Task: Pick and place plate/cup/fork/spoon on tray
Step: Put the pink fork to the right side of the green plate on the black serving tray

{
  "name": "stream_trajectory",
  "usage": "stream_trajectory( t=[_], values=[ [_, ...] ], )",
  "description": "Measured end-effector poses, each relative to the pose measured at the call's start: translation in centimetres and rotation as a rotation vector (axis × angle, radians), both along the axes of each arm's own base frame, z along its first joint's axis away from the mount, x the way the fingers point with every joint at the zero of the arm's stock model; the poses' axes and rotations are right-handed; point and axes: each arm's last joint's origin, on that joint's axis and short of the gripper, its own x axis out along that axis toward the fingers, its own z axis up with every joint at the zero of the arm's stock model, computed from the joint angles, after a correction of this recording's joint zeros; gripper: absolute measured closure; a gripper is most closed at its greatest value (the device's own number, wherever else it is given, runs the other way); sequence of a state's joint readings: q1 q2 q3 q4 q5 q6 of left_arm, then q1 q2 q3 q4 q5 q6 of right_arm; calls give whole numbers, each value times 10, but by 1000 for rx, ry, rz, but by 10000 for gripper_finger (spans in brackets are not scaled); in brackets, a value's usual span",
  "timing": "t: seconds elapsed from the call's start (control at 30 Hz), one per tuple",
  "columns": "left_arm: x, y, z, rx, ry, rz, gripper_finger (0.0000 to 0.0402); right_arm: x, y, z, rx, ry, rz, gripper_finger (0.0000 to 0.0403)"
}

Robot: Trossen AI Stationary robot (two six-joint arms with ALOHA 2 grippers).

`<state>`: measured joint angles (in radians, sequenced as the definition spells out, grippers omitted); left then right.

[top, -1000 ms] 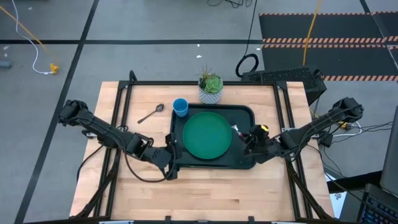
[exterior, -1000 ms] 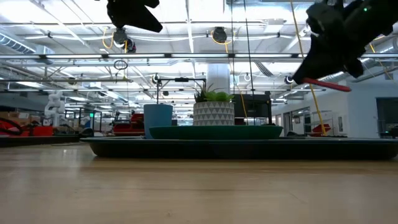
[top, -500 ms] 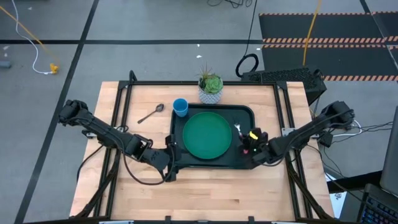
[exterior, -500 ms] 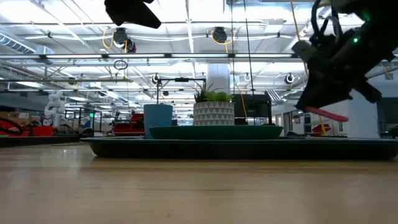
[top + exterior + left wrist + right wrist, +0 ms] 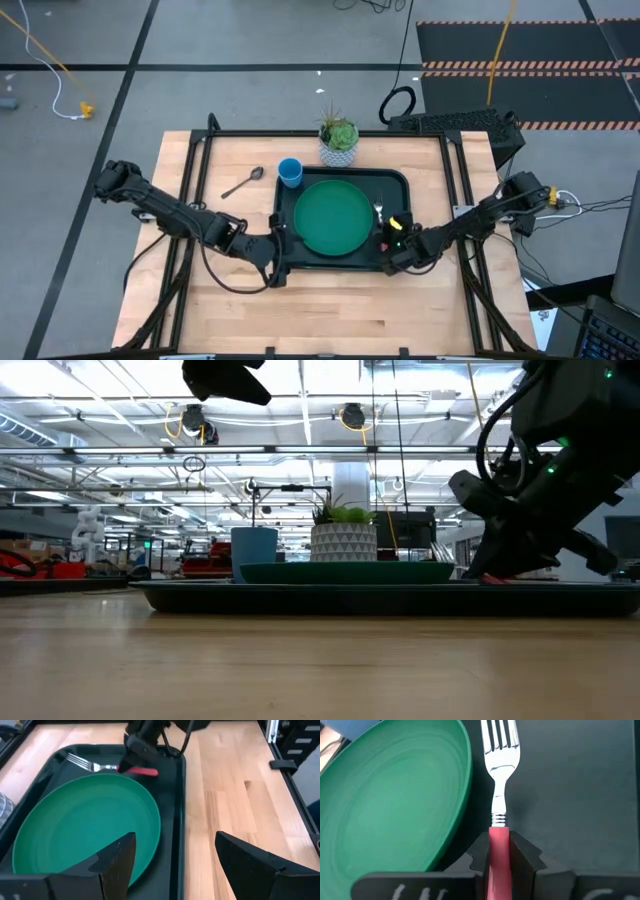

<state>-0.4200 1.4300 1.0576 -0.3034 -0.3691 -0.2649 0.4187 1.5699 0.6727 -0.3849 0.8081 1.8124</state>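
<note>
From above, the dark tray [image 5: 345, 262] sits mid-table with the bright green plate [image 5: 333, 217] filling its left and centre. The fork [image 5: 381, 212], silver-headed with a red handle, lies in the tray's right strip just beside the plate, tines toward the far side. The right gripper [image 5: 391, 241] reaches in from the right, low over the tray's near-right corner, on the fork's handle. The blue cup [image 5: 290, 172] stands on the tray in its far-left corner, the all-silver spoon [image 5: 242, 183] on the wood left of it. The left gripper [image 5: 272, 258] hovers at the tray's near-left edge.

At table height, the right gripper [image 5: 497, 565] hangs low at the tray's [image 5: 300, 598] rim; the cup [image 5: 254, 547] shows behind.

The left wrist camera shows its own fingers [image 5: 116, 859] spread wide apart, holding nothing, above the plate [image 5: 85, 830] and tray edge, with the fork [image 5: 107, 767] beyond.

The right wrist camera shows its fingers [image 5: 480, 851] pinching the red handle of the fork [image 5: 499, 780], whose tines rest beside the plate [image 5: 395, 795] on the tray [image 5: 570, 795] floor.
</note>
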Motion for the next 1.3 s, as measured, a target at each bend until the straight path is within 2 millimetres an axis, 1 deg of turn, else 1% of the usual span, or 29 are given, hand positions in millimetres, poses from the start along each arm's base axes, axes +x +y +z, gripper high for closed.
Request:
stream_trajectory(
  t=[0.23, 0.33, 0.5, 0.67, 0.77, 0.97, 1.07, 1.2, 1.3],
  values=[
    [4, 3, 3, 13, -37, -10, 126, 3, -8, 0, 19, -22, -60, 367],
    [4, 3, 3, 34, -36, -24, 126, 4, -12, -1, 78, 5, -73, 366],
    [4, 3, 3, 55, -33, -39, 126, 9, -16, -9, 121, 20, -90, 366],
    [3, 3, 3, 67, -29, -53, 126, 12, -17, -16, 121, 34, -96, 364],
    [3, 3, 3, 65, -26, -59, 126, 12, -17, -16, 128, 34, -105, 349],
    [3, 2, 2, 56, -23, -70, 126, 12, -17, -13, 151, 7, -122, 291],
    [3, 2, 2, 56, -23, -70, 126, 12, -17, -12, 149, -2, -123, 271],
    [3, 2, 2, 56, -23, -70, 126, 11, -18, -3, 145, -18, -92, 263],
    [3, 2, 3, 55, -24, -70, 126, 9, -19, 10, 119, -10, -33, 262]
  ],
)
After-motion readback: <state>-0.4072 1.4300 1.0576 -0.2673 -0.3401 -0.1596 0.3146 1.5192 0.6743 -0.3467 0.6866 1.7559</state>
